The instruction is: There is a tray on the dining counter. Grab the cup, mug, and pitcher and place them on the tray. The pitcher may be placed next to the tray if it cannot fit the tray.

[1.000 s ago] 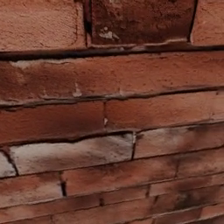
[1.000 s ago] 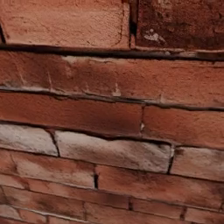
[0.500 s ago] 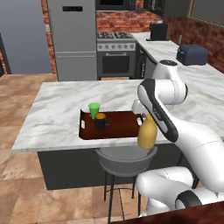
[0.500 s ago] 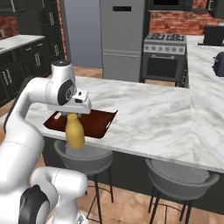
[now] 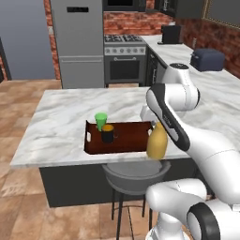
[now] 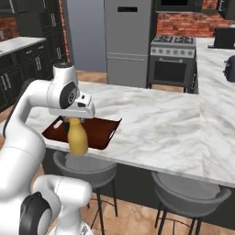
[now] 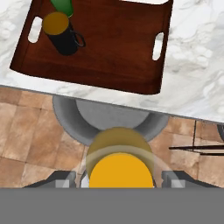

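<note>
The dark wooden tray (image 5: pixel 129 137) (image 6: pixel 98 131) (image 7: pixel 118 48) lies near the front edge of the dining counter (image 5: pixel 61 122) (image 6: pixel 156 119) (image 7: pixel 192 65). On its left end stand the green cup (image 5: pixel 100 120) (image 7: pixel 62 6) and, just in front of it, the black mug (image 5: pixel 108 134) (image 7: pixel 61 33). My gripper (image 6: pixel 73 120) (image 7: pixel 119 177) is shut on the yellow-orange pitcher (image 5: pixel 157 140) (image 6: pixel 78 140) (image 7: pixel 120 166). The pitcher hangs upright just off the counter's front edge, by the tray's right end and above a stool.
A grey stool (image 5: pixel 136 176) (image 6: pixel 87 167) (image 7: pixel 109 118) stands under the counter's front edge below the pitcher, another stool (image 6: pixel 190 193) further right. Bare marble stretches right of the tray. A stove (image 5: pixel 124 61) and fridge (image 5: pixel 77 42) stand at the back, a toaster (image 5: pixel 206 58) on the side counter.
One second ago both base views showed a brick wall close up; the whole picture has since changed to the dining counter. Over the last half second the base has rolled slightly forward, carrying the arm and pitcher closer to the counter.
</note>
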